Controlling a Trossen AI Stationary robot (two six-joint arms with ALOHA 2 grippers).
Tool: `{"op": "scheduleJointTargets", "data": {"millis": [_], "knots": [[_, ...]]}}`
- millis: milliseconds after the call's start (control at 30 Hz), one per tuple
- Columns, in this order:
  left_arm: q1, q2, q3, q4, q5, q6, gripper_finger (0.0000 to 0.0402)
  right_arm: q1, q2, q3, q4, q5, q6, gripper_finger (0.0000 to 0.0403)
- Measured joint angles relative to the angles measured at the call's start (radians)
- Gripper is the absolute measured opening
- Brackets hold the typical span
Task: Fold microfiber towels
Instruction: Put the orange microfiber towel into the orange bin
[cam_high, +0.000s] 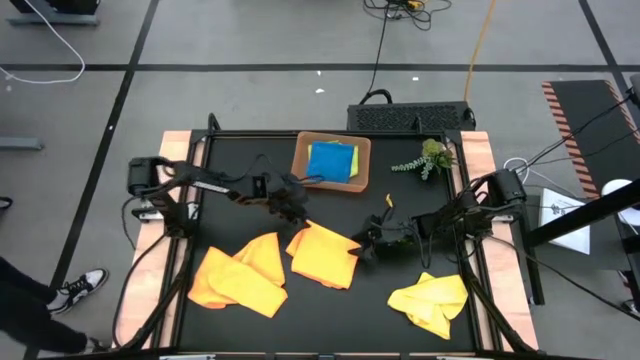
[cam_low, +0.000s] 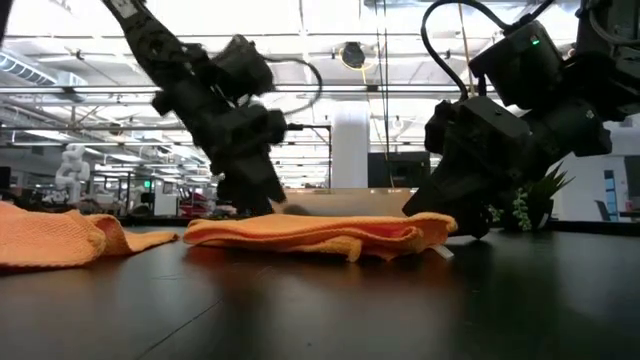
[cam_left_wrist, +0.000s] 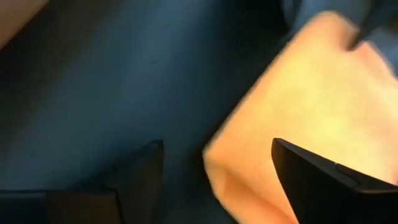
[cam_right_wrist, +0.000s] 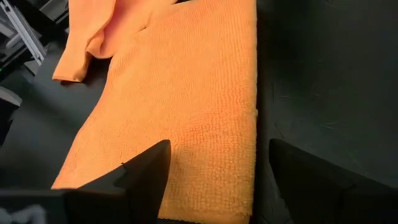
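Seen from above, the folded orange towel (cam_high: 323, 254) lies near the middle of the black table (cam_high: 330, 310), and I place the rest by it. Just above its upper left corner hangs the left gripper (cam_high: 291, 212); at its right edge sits the right gripper (cam_high: 372, 242). A crumpled orange towel (cam_high: 240, 272) lies just left of it, their corners nearly touching, a yellow towel (cam_high: 432, 302) well to its lower right, and blue and green towels (cam_high: 333, 162) in the brown tray (cam_high: 301, 160) beyond it, with a plant sprig (cam_high: 428, 160) farther right. Bare table lies below the folded towel and between it and the yellow one

At table level the folded towel (cam_low: 320, 234) lies flat, both grippers low at its ends, the left gripper (cam_low: 262, 203) behind its left part and the right gripper (cam_low: 462, 222) at its right end; only this view shows their height

Past the left wrist, the fingers (cam_left_wrist: 317, 186) stand wide apart, one over the towel's edge, holding nothing

Past the right wrist, the fingers (cam_right_wrist: 140, 171) are also spread and empty, with the towel's straight hem (cam_right_wrist: 255, 93) between them and bare table beside it
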Motion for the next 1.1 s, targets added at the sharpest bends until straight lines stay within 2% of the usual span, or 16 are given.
{"op": "scheduleJointTargets", "data": {"millis": [200, 333, 467, 633, 700, 833, 933, 1100], "knots": [[0.000, 0.102, 0.003, 0.055, 0.034, -0.035, 0.0300, 0.008, 0.001, 0.000, -0.029, -0.010, -0.010, 0.0216], [-0.008, 0.121, 0.003, 0.073, 0.044, -0.023, 0.0270, 0.013, 0.001, 0.000, -0.062, -0.009, -0.011, 0.0175], [-0.018, 0.125, 0.002, 0.076, 0.031, 0.016, 0.0199, 0.014, 0.002, 0.000, -0.062, -0.017, -0.054, 0.0115], [-0.028, 0.127, 0.001, 0.087, 0.045, 0.045, 0.0058, 0.014, -0.003, -0.001, -0.044, -0.027, -0.111, 0.0023], [-0.029, 0.121, 0.000, 0.083, 0.094, 0.028, 0.0017, 0.014, -0.024, -0.002, -0.054, -0.041, -0.115, 0.0009], [-0.054, 0.064, -0.005, 0.066, 0.143, 0.019, 0.0006, 0.014, -0.113, -0.005, -0.101, -0.063, -0.126, 0.0011], [-0.082, -0.024, -0.004, 0.081, 0.065, 0.033, 0.0004, 0.014, -0.216, -0.005, -0.158, -0.063, -0.164, 0.0004], [-0.122, -0.193, -0.004, 0.061, -0.130, 0.073, 0.0003, -0.020, -0.416, -0.004, -0.263, 0.018, -0.260, 0.0003]]}}
